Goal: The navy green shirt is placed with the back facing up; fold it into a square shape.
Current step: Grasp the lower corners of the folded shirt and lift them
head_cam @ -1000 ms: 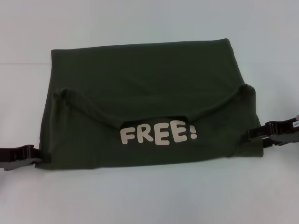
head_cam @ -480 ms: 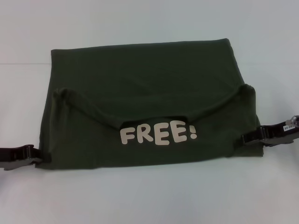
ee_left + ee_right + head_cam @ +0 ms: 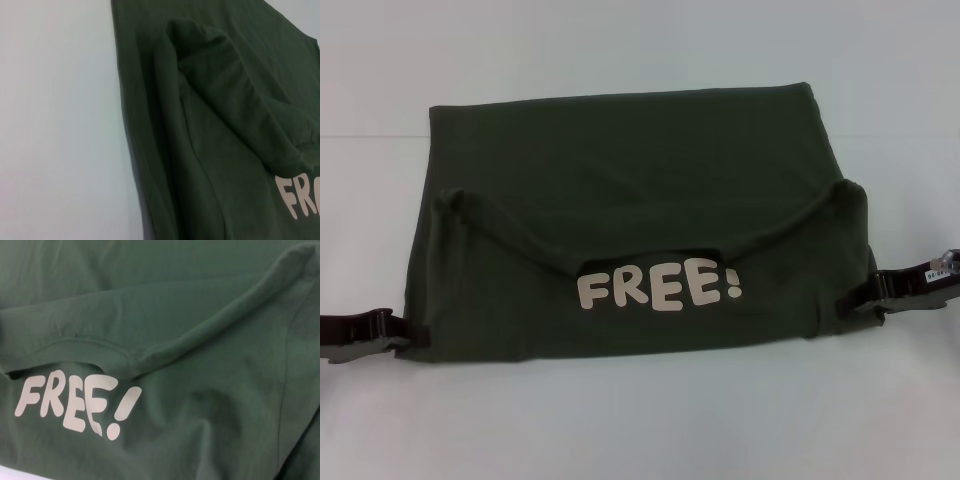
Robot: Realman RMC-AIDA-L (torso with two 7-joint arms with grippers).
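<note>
The shirt [image 3: 620, 200] is lying flat on the white table [image 3: 640, 420], already folded into a wide band, with its collar and shoulder edge lying across the middle and the "FREE!" lettering [image 3: 660, 283] showing near the front edge. The left gripper [image 3: 408, 337] is sitting low at the shirt's front left corner, its tip touching the cloth edge; the right gripper [image 3: 855, 300] is sitting at the right edge, a little farther back than the left one, its tip pushed into the fabric where a small pucker is forming. The left is shut at its edge and the right is still closing, but whether their fingers are clamped on cloth or merely resting against it I cannot tell from here, and neither wrist view is showing any fingers.

It looks like the step in hand is taking hold of the two side edges for the next fold. To do it well, each gripper should be catching every layer at its edge, not just the top one, or the band will be peeling apart on the lift. The two grips are not level with each other, so the fold may be coming out skewed unless the arms are rising together and keeping the cloth taut between them. The shoulder edge across the middle is lying loose, so a slow lift would help keep it from sliding out.
</note>
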